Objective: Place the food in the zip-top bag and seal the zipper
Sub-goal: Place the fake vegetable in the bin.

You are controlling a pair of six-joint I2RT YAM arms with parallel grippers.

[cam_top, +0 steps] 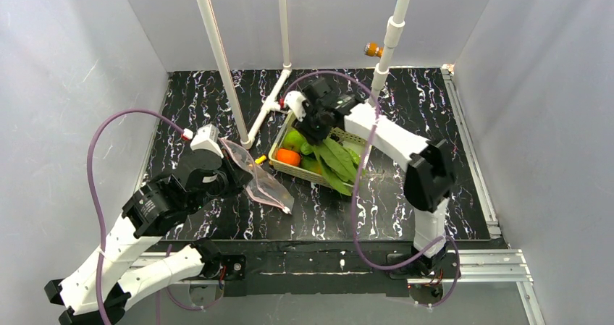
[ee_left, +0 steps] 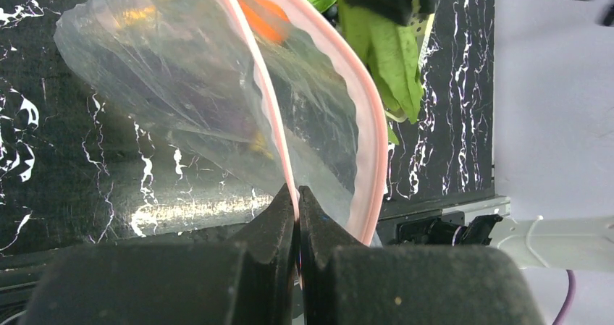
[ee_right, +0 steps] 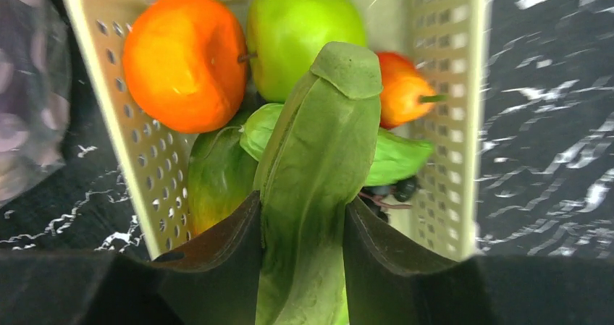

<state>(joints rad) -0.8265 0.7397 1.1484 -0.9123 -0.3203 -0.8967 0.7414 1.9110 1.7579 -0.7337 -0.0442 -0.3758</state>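
Note:
My left gripper (cam_top: pixel 230 169) is shut on the pinkish zipper (ee_left: pixel 266 100) and holds the clear zip-top bag (cam_top: pixel 265 185) up off the table, left of the basket. The bag's mouth (ee_left: pixel 371 144) hangs open towards the basket. My right gripper (cam_top: pixel 313 132) is over the pale yellow-green basket (cam_top: pixel 349 134), opening around the bunch of long green leaves (ee_right: pixel 318 151). The leaves (cam_top: pixel 334 162) trail over the basket's near edge. I cannot make out the eggplant or the cabbage.
The basket (ee_right: pixel 94 43) also holds an orange fruit (ee_right: pixel 184 61), a round green fruit (ee_right: pixel 304 24), a small orange-red one (ee_right: pixel 402 90) and a green-yellow one (ee_right: pixel 217 180). White pipes (cam_top: pixel 217 50) stand behind the bag and basket. Grey walls close in the table.

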